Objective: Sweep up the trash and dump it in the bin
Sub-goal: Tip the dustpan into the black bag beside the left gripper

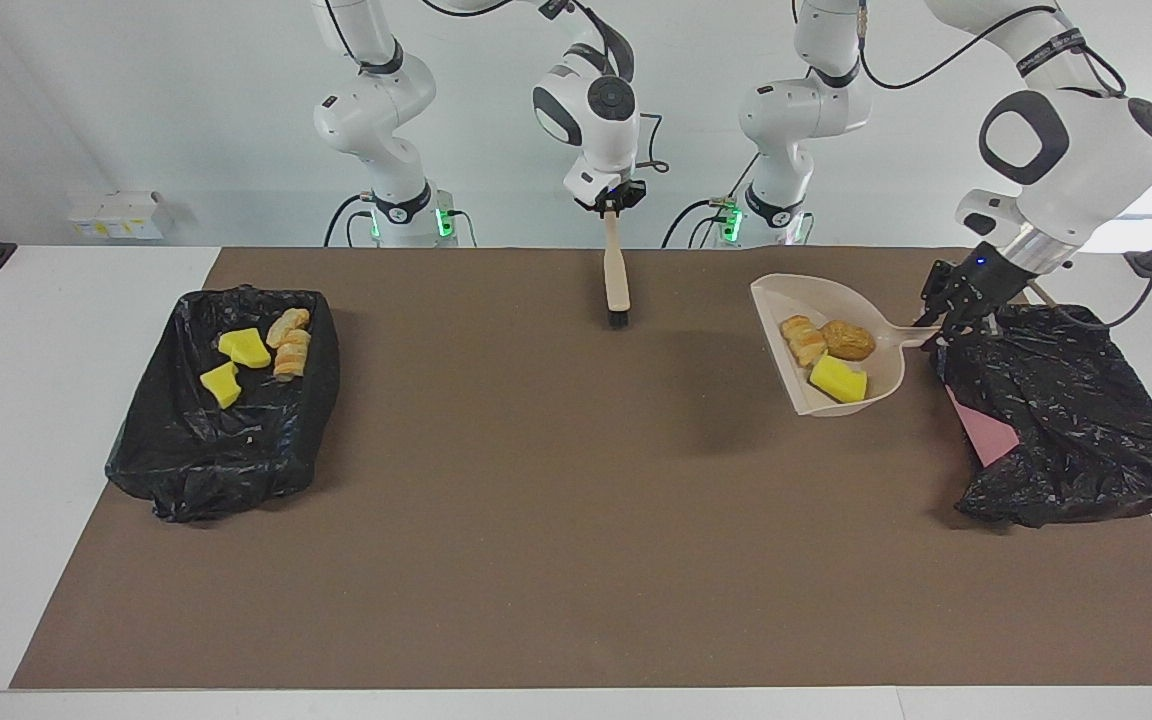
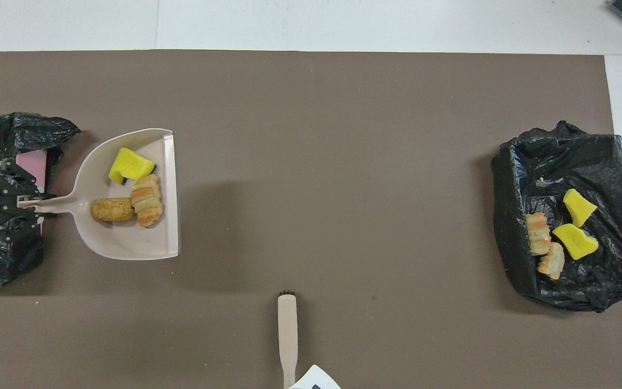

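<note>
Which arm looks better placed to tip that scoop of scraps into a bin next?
The left arm, most likely. Its left gripper is shut on the dustpan handle, right beside the black-lined bin at its end. The right gripper only holds the brush.

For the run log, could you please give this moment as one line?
left gripper: shut on dustpan handle, raised beside bin | dustpan: three scraps | right gripper: holds brush

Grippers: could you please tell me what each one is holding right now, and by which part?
Left gripper holds the dustpan by its handle's end; right gripper holds the brush by its handle's top.
</note>
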Controlling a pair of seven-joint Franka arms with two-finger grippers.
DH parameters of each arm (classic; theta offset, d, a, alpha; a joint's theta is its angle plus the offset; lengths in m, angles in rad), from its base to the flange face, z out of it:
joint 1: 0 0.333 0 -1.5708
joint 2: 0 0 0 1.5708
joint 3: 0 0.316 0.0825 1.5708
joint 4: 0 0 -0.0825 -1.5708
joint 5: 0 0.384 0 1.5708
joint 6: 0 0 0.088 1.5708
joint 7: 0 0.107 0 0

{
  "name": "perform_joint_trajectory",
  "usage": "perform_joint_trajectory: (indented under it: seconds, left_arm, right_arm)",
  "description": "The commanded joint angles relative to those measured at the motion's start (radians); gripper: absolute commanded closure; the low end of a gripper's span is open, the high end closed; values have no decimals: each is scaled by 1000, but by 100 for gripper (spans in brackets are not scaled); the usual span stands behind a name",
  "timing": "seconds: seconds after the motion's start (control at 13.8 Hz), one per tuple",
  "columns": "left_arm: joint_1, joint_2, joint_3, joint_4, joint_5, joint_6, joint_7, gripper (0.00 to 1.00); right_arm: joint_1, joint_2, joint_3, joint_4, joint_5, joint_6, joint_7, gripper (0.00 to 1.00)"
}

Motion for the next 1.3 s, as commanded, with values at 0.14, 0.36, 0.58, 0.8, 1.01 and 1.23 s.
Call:
perform_joint_trajectory:
  seconds: [0.14,0.36,0.58,0.8,1.01,1.23]
  left_arm:
    - [177,41,-9,89,77,-47,170,100]
    - [223,60,-4,120,194,-9,241,100]
    - [312,122,-3,188,274,34,295,100]
    - [329,210,-3,328,407,39,310,100]
    - [329,267,-1,420,527,43,303,100]
    - [326,280,-3,427,649,118,258,100]
  right_arm:
    - [14,11,0,-26,19,67,30,100]
    - [16,28,0,-26,19,82,30,100]
    - [7,40,0,-18,18,85,31,66]
    - [-16,68,-3,20,16,87,31,46]
    - [-94,64,-6,61,3,76,27,0]
    - [-206,36,-10,124,-5,61,16,0]
